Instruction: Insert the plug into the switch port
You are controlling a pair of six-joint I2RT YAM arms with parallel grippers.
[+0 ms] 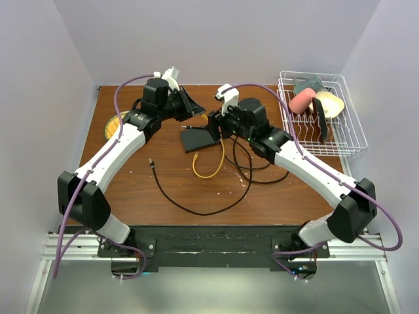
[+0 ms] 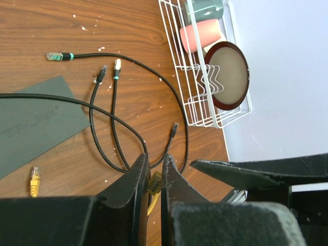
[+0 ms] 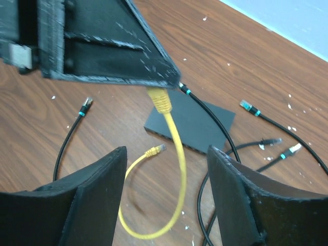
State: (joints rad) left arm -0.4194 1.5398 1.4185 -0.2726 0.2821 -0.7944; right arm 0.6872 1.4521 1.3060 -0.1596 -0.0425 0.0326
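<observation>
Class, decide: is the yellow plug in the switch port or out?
Out: the left tool holds the yellow plug clear of the switch.

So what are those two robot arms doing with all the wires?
The left gripper is pinching the plug on one end of the yellow cable and holding it up off the table, near the flat dark switch box. The right gripper is open close by, holding nothing. The plug is not plugged in yet.

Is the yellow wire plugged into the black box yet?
No, the left gripper pinches one end of the yellow wire above the black box; the other end lies loose on the table.
</observation>
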